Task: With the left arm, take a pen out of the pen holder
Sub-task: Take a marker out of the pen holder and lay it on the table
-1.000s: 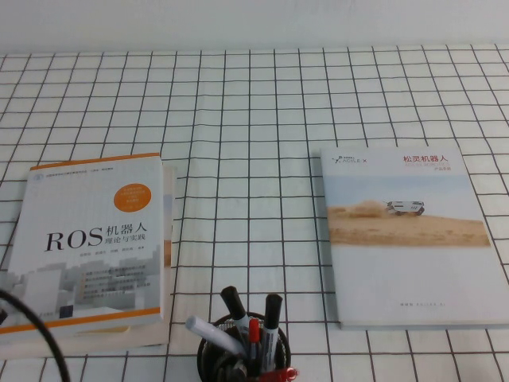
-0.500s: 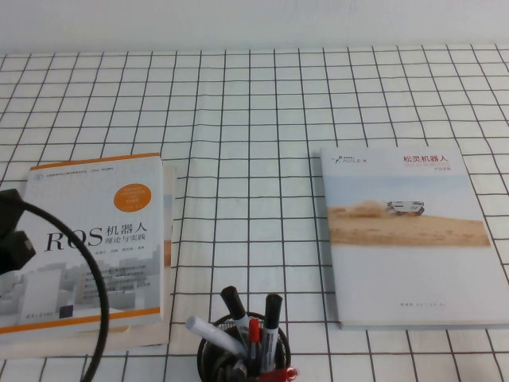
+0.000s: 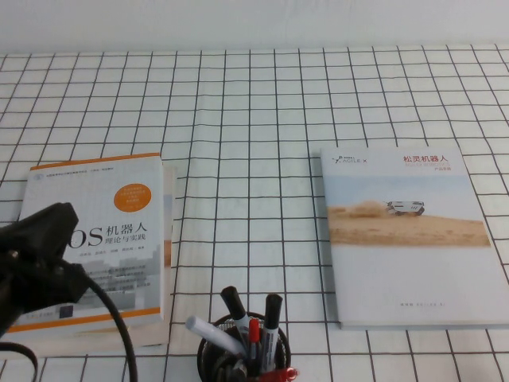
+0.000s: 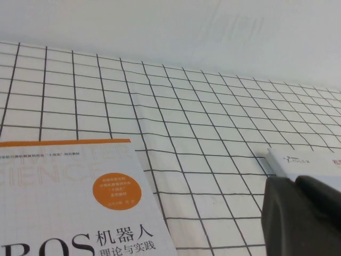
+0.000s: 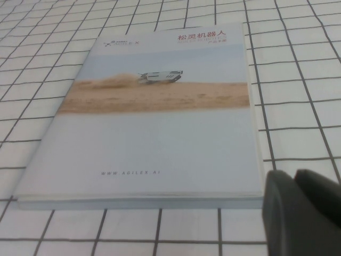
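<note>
Pens: several stand bunched in the pen holder (image 3: 238, 362), none taken out. A black-capped marker (image 3: 273, 309) rises highest, a red pen (image 3: 253, 330) stands beside it, and a pale-capped pen (image 3: 208, 333) leans toward the ROS book (image 3: 103, 207).
Holder position: near middle of the bench (image 3: 254, 119), between the ROS book and the brochure (image 3: 406, 239); its base is cut off by the lower edge of the high view.
Left hand (image 4: 294, 186): closed and empty, above the ROS book at the left of the bench, well apart from the holder. The holder does not show in its wrist view.
Right hand (image 5: 294, 178): closed and empty, low, short of the near edge of the brochure, out of the high view.
Risk, closed fingers: if the left hand comes down without opening, it would likely push the pens aside or tip the holder.
Risk, crowding: the caps sit close together, so a wide grasp may pinch two pens at once, or slide off a slanted one.
Risk, light holder: a tightly wedged pen could drag the mesh cup up with it, then drop and spill it.
Risk, cable (image 3: 111, 306): it loops over the book near the holder and may snag a protruding cap as the arm crosses.
</note>
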Robot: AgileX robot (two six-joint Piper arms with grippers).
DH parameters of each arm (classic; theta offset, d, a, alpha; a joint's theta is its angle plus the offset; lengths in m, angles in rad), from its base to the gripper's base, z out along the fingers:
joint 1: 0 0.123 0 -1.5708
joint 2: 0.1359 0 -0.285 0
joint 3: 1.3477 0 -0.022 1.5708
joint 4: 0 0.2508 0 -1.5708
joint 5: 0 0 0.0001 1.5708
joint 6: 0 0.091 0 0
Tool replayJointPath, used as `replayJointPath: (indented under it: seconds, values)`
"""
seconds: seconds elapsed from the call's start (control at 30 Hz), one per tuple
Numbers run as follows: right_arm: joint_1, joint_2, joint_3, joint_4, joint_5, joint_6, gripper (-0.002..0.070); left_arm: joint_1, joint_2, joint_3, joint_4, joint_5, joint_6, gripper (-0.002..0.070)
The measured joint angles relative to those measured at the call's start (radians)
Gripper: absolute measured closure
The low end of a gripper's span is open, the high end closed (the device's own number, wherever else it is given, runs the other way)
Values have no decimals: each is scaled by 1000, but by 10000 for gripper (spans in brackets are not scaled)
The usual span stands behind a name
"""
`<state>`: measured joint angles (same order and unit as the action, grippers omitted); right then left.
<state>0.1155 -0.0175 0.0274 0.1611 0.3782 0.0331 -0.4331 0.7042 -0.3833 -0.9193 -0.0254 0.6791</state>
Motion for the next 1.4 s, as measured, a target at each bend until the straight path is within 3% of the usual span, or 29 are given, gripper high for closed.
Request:
replayJointPath:
  seconds: [0.2,0.37,0.47,0.7,0.77,0.97,1.07,1.4]
  values:
    - [0,0,0,0,0,0,688,-225,2,126,286,-300,-347,678]
    - [0,0,0,0,0,0,688,-320,51,177,510,-455,-550,676]
    - [0,0,0,0,0,0,688,-337,112,186,550,-491,-645,620]
    - [0,0,0,0,0,0,689,-342,266,226,583,-620,-892,322]
    - [0,0,0,0,0,0,688,-342,296,244,615,-656,-938,274]
    - [0,0,0,0,0,0,688,-342,348,298,785,-790,-1089,238]
    - [0,0,0,0,0,0,688,-342,348,326,809,-877,-1126,236]
    - [0,0,0,0,0,0,688,-342,348,393,870,-905,-1184,234]
